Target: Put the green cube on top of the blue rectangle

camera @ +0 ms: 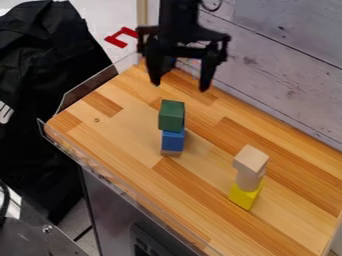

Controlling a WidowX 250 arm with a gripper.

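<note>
Hovering near the plank wall (pixel 287 60), my gripper (pixel 180 86) is spread apart; below, on the wooden counter (pixel 123 125), the green cube (pixel 172 116) tops the blue rectangle (pixel 172 141).

Legible text: none from where I stand. White marks (pixel 5 113) on black cloth (pixel 50 95): unreadable. Red angular shape (pixel 115 39) beyond tabletop (pixel 127 130): cannot tell if a letter.
</note>
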